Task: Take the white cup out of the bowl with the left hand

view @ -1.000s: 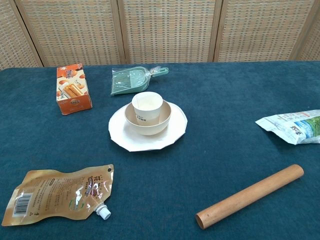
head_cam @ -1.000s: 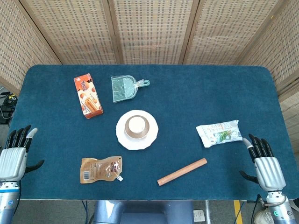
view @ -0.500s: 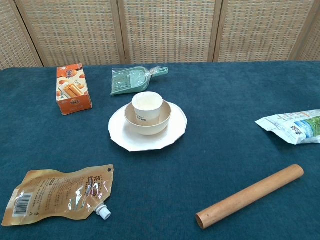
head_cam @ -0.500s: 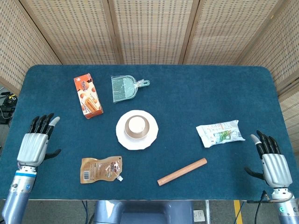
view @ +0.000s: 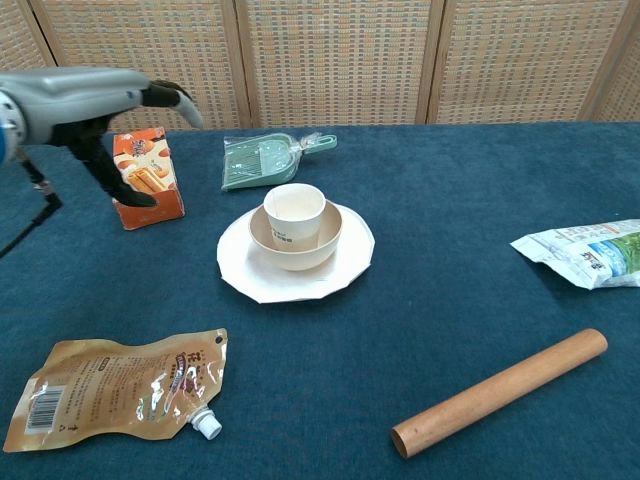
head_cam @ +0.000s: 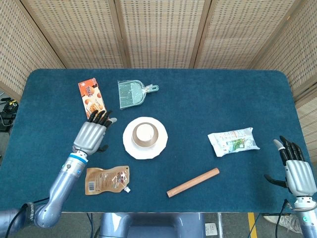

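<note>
While the white cup [head_cam: 144,133] stands upright in the bowl [head_cam: 153,141], the left hand [head_cam: 92,136], fingers spread and empty, hovers just beside it, toward the table's left edge.

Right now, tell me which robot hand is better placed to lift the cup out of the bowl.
Left. The left robot hand hangs open just beside the plate holding the bowl and cup. The right robot hand sits at the table's right edge, to the right of the snack bag.

cup [head_cam: 144,132] in bowl [head_cam: 135,140] | bowl on plate [head_cam: 129,147] | left hand [head_cam: 92,135] left of plate
</note>
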Motion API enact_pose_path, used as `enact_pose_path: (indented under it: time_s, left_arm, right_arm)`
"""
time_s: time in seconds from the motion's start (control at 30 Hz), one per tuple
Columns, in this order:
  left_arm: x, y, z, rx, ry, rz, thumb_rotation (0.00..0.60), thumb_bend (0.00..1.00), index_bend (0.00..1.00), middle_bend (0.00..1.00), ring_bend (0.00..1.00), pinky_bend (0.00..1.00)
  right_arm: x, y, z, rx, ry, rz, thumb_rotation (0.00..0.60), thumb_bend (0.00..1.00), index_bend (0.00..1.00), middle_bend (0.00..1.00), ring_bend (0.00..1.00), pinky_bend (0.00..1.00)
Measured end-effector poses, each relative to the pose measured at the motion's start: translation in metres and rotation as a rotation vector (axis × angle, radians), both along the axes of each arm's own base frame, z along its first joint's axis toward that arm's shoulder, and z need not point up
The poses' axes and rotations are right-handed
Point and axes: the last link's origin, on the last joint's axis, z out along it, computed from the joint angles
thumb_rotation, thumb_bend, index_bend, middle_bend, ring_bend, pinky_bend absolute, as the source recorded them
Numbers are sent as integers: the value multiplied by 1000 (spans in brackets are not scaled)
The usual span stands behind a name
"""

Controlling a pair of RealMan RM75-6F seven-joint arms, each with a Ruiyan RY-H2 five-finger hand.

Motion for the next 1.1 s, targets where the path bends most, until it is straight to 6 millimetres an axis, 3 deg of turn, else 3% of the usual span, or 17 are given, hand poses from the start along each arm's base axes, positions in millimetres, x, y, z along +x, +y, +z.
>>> enact_pose_path:
  time_s: [0.23, 0.33, 1.1]
  left_arm:
    - [52, 15, -49, -93, 16, -21, 600, 203, 144, 0, 0, 0]
    - [61, 20, -63, -107, 29, -8, 600, 203, 117, 0, 0, 0]
    - [67, 50, -99, -96, 103, 59, 600, 263, 247, 0, 0, 0]
  right_arm:
    - [-3, -2, 3, -1, -57, -4, 600, 129, 0, 0, 0, 0]
    - [-9, -5, 6, -11, -37, -14, 600, 129, 0, 0, 0, 0]
    - [-18, -8, 14, -37, -65, -51, 600, 128, 0, 0, 0, 0]
